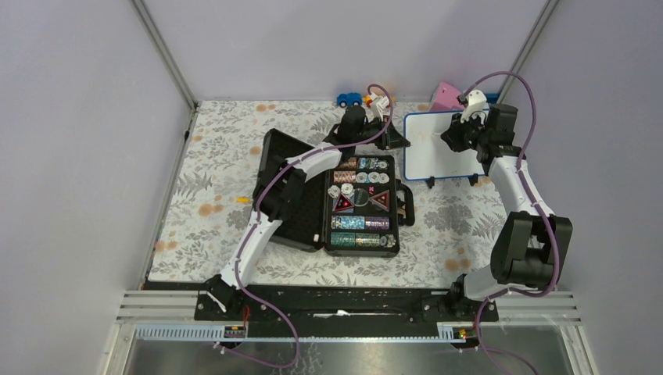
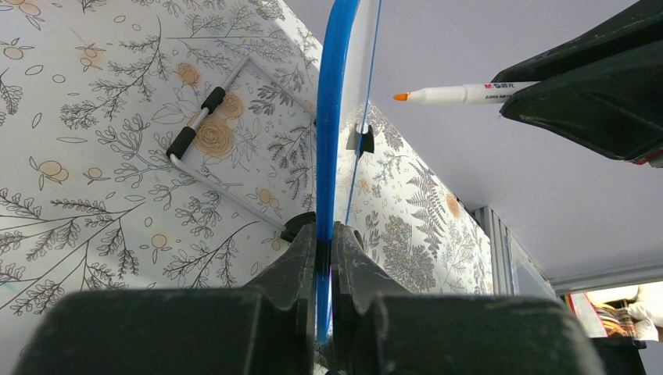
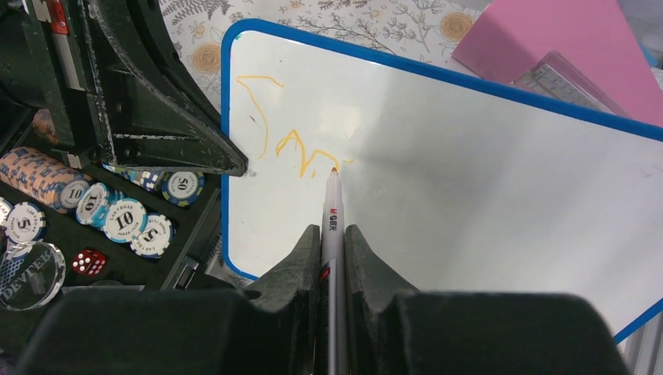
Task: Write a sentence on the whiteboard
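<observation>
Whiteboard (image 1: 434,156), upper right: left gripper (image 2: 324,234) clamped on its edge; right gripper (image 3: 332,234) clamped on marker (image 3: 332,205). Chip case (image 1: 272,150) at left, pink wedge (image 1: 444,95) behind.

Clamped on blue edge of whiteboard (image 2: 330,117), edge-on, rising straight from jaws. Orange-tipped marker (image 2: 461,94) up-right of jaws, tip toward board. Wire stand (image 2: 182,141) up-left on floral worktop (image 2: 94,195).

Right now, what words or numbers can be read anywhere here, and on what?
"10": white poker chip.
"50": blue-edged chip.
"5": third chip.
"DEVER", as far as it shows: clear disc.
Print on the marker: "M&G", as far as it can be read.
The sentence on the whiteboard: orange strokes, no legible word.
</observation>
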Action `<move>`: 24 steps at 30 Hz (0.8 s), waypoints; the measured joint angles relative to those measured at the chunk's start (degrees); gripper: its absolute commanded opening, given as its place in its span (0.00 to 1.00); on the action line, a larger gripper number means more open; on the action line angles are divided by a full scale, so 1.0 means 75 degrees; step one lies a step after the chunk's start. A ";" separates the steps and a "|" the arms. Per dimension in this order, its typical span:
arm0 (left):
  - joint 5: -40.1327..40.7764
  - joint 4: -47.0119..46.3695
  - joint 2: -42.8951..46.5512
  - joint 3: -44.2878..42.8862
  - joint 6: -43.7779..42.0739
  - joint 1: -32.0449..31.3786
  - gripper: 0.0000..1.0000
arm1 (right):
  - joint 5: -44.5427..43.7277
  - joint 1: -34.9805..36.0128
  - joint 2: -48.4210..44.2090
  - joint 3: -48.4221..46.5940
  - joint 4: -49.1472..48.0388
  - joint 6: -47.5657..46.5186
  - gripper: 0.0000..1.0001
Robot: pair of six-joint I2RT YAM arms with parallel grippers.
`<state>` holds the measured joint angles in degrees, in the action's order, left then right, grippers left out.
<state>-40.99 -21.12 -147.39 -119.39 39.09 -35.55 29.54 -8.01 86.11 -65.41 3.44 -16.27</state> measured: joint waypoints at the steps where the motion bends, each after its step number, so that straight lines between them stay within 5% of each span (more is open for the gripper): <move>1: 0.0000 0.0000 0.0000 0.0000 0.0000 0.0000 0.00 | 0.0000 0.0000 0.0000 0.0000 0.0017 0.0000 0.00; 24: 0.0009 -0.0012 0.0000 0.0003 0.0029 0.0000 0.00 | -0.0213 0.0000 0.0469 -0.0105 -0.0041 -0.0052 0.00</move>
<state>-40.93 -21.21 -147.39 -119.37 39.31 -35.55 27.94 -8.01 89.62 -66.19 3.14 -16.67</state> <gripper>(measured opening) 0.069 0.168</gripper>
